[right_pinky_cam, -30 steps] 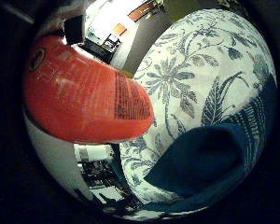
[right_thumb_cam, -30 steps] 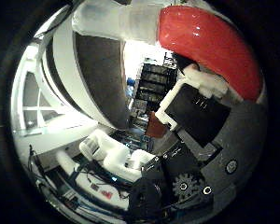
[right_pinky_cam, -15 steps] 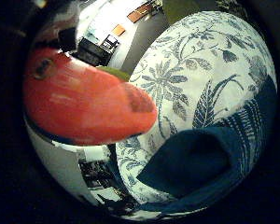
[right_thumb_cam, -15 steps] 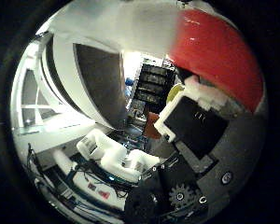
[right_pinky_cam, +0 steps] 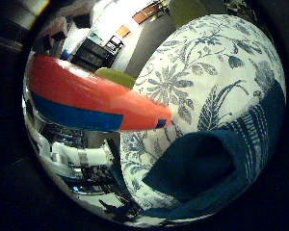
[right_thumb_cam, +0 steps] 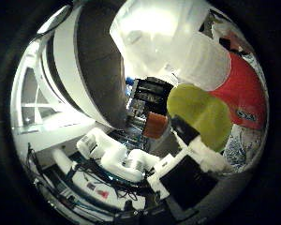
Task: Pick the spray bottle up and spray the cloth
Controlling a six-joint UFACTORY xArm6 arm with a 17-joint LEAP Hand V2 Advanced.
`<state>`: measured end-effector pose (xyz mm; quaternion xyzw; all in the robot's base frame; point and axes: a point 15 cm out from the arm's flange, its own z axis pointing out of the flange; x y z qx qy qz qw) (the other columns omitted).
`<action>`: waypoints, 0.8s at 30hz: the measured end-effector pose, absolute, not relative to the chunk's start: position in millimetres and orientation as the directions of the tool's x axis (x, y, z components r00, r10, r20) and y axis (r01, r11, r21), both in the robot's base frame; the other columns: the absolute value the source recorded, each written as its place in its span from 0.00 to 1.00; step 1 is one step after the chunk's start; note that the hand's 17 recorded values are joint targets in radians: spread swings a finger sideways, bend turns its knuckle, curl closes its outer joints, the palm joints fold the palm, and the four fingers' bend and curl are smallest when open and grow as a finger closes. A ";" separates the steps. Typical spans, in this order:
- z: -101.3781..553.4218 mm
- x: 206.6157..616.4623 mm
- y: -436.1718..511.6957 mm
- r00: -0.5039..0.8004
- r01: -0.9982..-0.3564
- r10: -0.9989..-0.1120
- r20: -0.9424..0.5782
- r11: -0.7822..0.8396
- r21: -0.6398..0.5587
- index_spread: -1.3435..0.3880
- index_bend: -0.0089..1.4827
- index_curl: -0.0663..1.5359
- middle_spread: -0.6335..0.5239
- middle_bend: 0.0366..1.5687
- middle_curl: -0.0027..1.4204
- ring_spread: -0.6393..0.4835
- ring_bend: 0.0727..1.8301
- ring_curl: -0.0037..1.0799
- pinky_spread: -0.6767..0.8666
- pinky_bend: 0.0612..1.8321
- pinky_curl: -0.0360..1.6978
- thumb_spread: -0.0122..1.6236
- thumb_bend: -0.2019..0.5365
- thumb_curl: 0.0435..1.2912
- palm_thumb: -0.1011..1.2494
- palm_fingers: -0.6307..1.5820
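- The spray bottle (right_pinky_cam: 91, 103) now lies across the little-finger-side palm view as a long red body with a blue band along it. A second ago its printed label faced the palm, so the robot hand has moved relative to the bottle.
- On the thumb side, the bottle's white spray head (right_thumb_cam: 171, 40) now fills far more of the view than it did a second ago, with the red shoulder just behind it. I judge the head has come closer to the palm, and the bottle stands on the bench.
- One white and black finger of the robot hand (right_thumb_cam: 187, 164) reaches in close beside the bottle. From the way the bottle stands clear of the palm in both views, I take the robot hand not to be closed round it, though the fingers are not fully visible.
- The dark blue cloth (right_pinky_cam: 202, 168) lies on the floral-patterned bench (right_pinky_cam: 207, 72), out beyond the bottle's base on the little-finger side, clearly apart from the bottle.
- A yellow-green rounded object (right_thumb_cam: 199, 112) sits just beside the spray head; I cannot tell what it is.
- Judgement: the pick-up is not done yet. What remains is grasping and lifting the bottle, aiming the nozzle at the cloth and pressing the trigger; no spray is visible yet.
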<state>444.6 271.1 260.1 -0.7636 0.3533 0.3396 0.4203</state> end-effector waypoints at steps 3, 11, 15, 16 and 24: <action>265.7 447.3 264.7 0.527 -0.825 -0.260 -0.809 -0.388 -0.412 0.64 0.18 0.37 0.48 0.46 0.35 0.52 0.46 0.38 0.54 0.34 0.40 0.61 0.24 0.38 0.66 0.32; 272.6 456.0 229.5 0.550 -0.819 -0.313 -0.774 -0.384 -0.427 0.65 0.13 0.33 0.50 0.38 0.32 0.56 0.36 0.33 0.64 0.29 0.33 0.61 0.24 0.35 0.66 0.36; 275.9 459.4 202.3 0.557 -0.819 -0.351 -0.753 -0.381 -0.429 0.65 0.13 0.31 0.51 0.35 0.31 0.58 0.34 0.31 0.66 0.27 0.30 0.61 0.24 0.35 0.65 0.37; 277.5 459.6 195.1 0.559 -0.819 -0.361 -0.746 -0.379 -0.430 0.65 0.13 0.31 0.51 0.34 0.31 0.58 0.33 0.31 0.66 0.27 0.30 0.61 0.24 0.34 0.66 0.37; 278.9 454.7 142.3 0.547 -0.833 -0.430 -0.718 -0.360 -0.420 0.65 0.13 0.29 0.51 0.31 0.31 0.58 0.31 0.30 0.67 0.26 0.27 0.61 0.24 0.34 0.65 0.39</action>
